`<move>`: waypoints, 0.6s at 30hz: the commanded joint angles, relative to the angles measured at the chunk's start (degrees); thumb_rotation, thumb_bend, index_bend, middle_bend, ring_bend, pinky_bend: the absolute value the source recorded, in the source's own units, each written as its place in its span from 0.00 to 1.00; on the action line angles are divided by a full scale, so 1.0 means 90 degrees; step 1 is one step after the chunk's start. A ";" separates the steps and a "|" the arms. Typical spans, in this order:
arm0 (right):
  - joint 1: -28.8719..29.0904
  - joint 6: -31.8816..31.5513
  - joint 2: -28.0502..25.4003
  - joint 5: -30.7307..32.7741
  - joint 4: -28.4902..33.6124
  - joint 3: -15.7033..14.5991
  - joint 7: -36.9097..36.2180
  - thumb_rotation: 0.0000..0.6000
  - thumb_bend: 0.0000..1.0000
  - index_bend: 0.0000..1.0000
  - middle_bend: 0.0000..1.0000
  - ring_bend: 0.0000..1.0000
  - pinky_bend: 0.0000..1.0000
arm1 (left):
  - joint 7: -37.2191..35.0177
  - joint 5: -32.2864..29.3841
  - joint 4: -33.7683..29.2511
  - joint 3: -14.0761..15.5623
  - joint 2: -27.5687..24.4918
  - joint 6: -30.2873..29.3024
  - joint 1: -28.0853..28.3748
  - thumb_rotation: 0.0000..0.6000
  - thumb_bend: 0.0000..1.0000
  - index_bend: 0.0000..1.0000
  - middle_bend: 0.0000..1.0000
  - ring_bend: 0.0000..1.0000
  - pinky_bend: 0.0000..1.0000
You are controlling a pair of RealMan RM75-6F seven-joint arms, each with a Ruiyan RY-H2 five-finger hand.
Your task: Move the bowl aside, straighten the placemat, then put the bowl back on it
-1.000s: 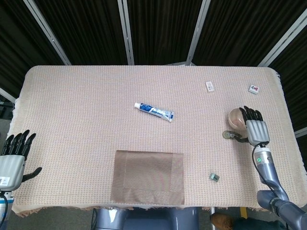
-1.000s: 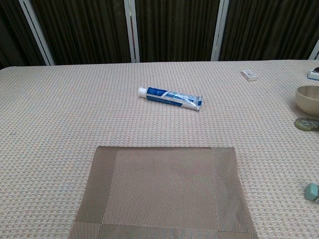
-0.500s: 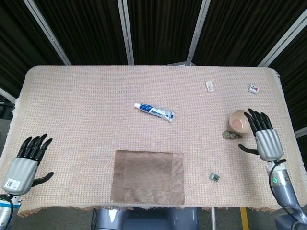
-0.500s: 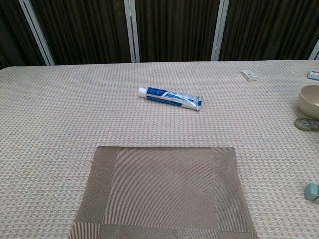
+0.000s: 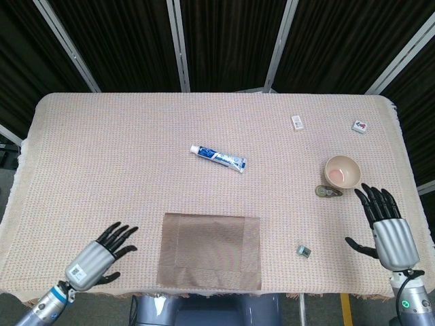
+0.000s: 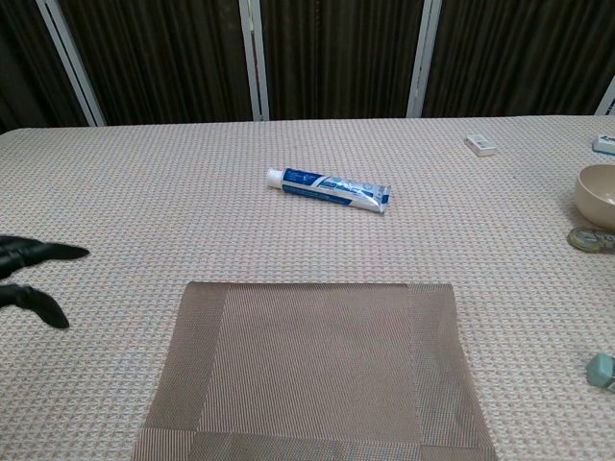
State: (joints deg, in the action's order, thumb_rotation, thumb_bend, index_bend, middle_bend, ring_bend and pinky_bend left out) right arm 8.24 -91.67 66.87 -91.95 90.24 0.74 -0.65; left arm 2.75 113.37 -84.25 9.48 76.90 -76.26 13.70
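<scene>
Brown woven placemat (image 5: pixel 210 250) sits at bottom centre of the head view, empty, edges roughly square to the table (image 5: pixel 122 156) edge. Bowl (image 5: pixel 342 170) is off it, at right-centre of the frame, next to a small round tin (image 5: pixel 327 192), well apart from the mat. In the last second the right hand (image 5: pixel 387 227) let go of the bowl area and pulled back toward the lower right; it now hovers empty, fingers spread. Left hand (image 5: pixel 98 256) came in from the far left edge to just left of the mat, fingers spread, holding nothing; the chest view shows its fingertips (image 6: pixel 38 252) entering at the left edge. Reads as: bowl-aside step done, left hand likely approaching to straighten the mat, though the mat already looks fairly straight. Bowl return still to do. Toothpaste tube (image 5: pixel 218 157) mid-table, untouched.
</scene>
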 commanded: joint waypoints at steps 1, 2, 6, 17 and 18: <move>-0.0057 -0.0001 -0.0050 -0.0025 0.0046 -0.0020 0.0142 1.00 0.00 0.00 0.00 0.00 0.00 | 0.0002 0.0180 0.0296 0.0200 0.0383 0.0288 0.0171 1.00 0.24 0.34 0.00 0.00 0.00; -0.0061 0.0008 -0.0055 -0.0030 0.0050 -0.0014 0.0152 1.00 0.00 0.00 0.00 0.00 0.00 | 0.0068 0.0203 0.0392 0.0223 0.0506 0.0364 0.0196 1.00 0.25 0.35 0.00 0.00 0.00; -0.0067 0.0047 -0.0076 -0.0020 0.0025 0.0003 0.0139 1.00 0.00 0.00 0.00 0.00 0.00 | 0.0205 0.0241 0.0647 0.0256 0.0838 0.0506 0.0248 1.00 0.28 0.37 0.00 0.00 0.00; -0.0106 0.0030 -0.0165 -0.0102 0.0087 0.0032 0.0022 1.00 0.00 0.00 0.00 0.00 0.00 | 0.0567 0.0395 0.1188 0.0243 0.1421 0.0398 0.0337 1.00 0.33 0.37 0.00 0.00 0.00; -0.0110 0.0029 -0.0171 -0.0106 0.0094 0.0035 0.0019 1.00 0.00 0.00 0.00 0.00 0.00 | 0.0574 0.0404 0.1234 0.0242 0.1469 0.0389 0.0351 1.00 0.33 0.37 0.00 0.00 0.00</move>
State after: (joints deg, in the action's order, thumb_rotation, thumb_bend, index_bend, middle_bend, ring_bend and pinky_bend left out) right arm 7.26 -91.40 65.34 -92.90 91.08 1.05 -0.47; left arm 7.65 116.83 -73.56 11.73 89.68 -72.56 16.68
